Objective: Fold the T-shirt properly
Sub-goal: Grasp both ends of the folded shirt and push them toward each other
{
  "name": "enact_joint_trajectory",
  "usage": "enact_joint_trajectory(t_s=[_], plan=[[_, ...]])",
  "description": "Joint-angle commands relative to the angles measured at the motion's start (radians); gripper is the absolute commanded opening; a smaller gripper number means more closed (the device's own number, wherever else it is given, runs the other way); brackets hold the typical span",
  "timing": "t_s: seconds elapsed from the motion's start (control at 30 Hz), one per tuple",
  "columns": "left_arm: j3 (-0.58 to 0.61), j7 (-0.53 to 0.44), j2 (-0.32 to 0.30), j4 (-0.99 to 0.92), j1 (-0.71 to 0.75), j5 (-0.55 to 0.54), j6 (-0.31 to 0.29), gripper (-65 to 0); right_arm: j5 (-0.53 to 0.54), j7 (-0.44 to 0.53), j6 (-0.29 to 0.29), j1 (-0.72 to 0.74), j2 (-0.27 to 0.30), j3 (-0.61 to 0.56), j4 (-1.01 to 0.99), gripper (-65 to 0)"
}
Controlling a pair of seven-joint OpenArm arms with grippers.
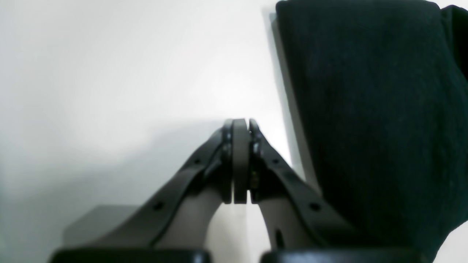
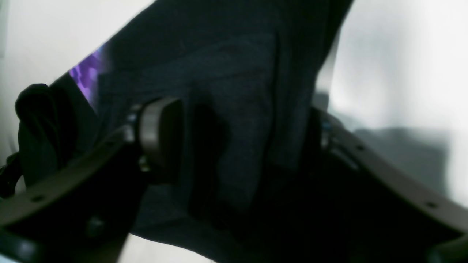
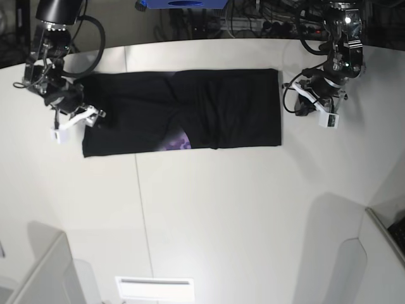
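- Right tool (image 2: 234, 146): jaws stand apart above the black T-shirt (image 3: 183, 111), with nothing between them. One pad (image 2: 161, 135) shows a gap to the cloth and the other is hard to make out against it, but the tool does not yet grip.
- In the base view this tool sits at the shirt's end nearest the tabletop's (image 3: 221, 215) far left corner.
- Left tool (image 1: 241, 160): clenched, pads pressed flat together, nothing between them. It hangs over bare tabletop just beside the shirt's other end, towards the far right corner, apart from the cloth.
- T-shirt: lies as a long band along the far edge of the tabletop, plain side mostly up, with a small patch of purple print (image 3: 180, 142) showing at its near edge.
- Handling, as judged: light, soft and limp; it will sag and drag, and stacked layers may slide over each other.
- Hold, as judged: take it at the end corners, pinching all layers at the hem together, one tool per end, and lift evenly to keep the fold square.
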Motion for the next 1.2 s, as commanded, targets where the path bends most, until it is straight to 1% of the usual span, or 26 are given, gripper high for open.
enact_joint_trajectory(t_s=[0.0, 0.1, 0.2, 0.3, 0.47, 0.6, 0.67, 0.77, 0.83, 0.93, 1.03, 1.17], plan=[[-0.004, 0.005, -0.009, 0.011, -0.003, 0.002, -0.003, -65.0, -0.02, -0.045, -0.01, -0.007, 0.003, -0.006, -0.002, -29.7], [-0.003, 0.005, -0.009, 0.011, -0.004, 0.002, -0.005, -65.0, -0.02, -0.045, -0.01, -0.003, 0.003, -0.007, -0.022, -39.2], [0.054, 0.002, -0.016, 0.009, -0.008, 0.002, -0.005, -65.0, -0.02, -0.046, -0.007, 0.019, 0.006, -0.007, -0.068, -49.4], [0.112, 0.002, -0.012, 0.006, -0.04, 0.002, 0.0, -65.0, -0.02, -0.048, -0.007, 0.025, 0.005, -0.007, -0.09, -65.0], [0.131, 0.006, -0.009, -0.011, -0.07, 0.002, 0.0, -65.0, -0.02, -0.046, -0.01, 0.025, 0.006, -0.007, -0.078, -65.0], [0.132, 0.006, -0.009, -0.014, -0.093, 0.002, 0.0, -65.0, -0.021, -0.051, -0.013, 0.0, 0.005, -0.007, 0.054, -65.0], [0.158, 0.008, -0.014, -0.014, -0.109, 0.002, 0.0, -65.0, -0.021, -0.054, -0.019, -0.013, 0.003, -0.007, 0.116, -65.0], [0.24, 0.008, -0.017, -0.014, -0.132, 0.002, 0.0, -65.0, -0.021, -0.071, -0.083, -0.017, 0.002, -0.049, 0.177, -65.0], [0.264, 0.008, -0.019, -0.014, -0.135, 0.002, 0.0, -65.0, -0.021, -0.071, -0.116, -0.021, 0.002, -0.081, 0.226, -65.0], [0.278, 0.008, -0.019, -0.014, -0.135, 0.002, 0.001, -65.0, -0.018, -0.068, -0.168, -0.046, 0.002, -0.132, 0.314, -65.0], [0.278, 0.008, -0.017, -0.011, -0.13, 0.002, 0.001, -65.0, -0.017, -0.068, -0.232, -0.05, 0.002, -0.195, 0.395, -65.0], [0.269, 0.008, -0.019, -0.011, -0.127, 0.002, 0.001, -65.0, -0.014, -0.068, -0.295, -0.058, 0.002, -0.259, 0.458, -65.0]])
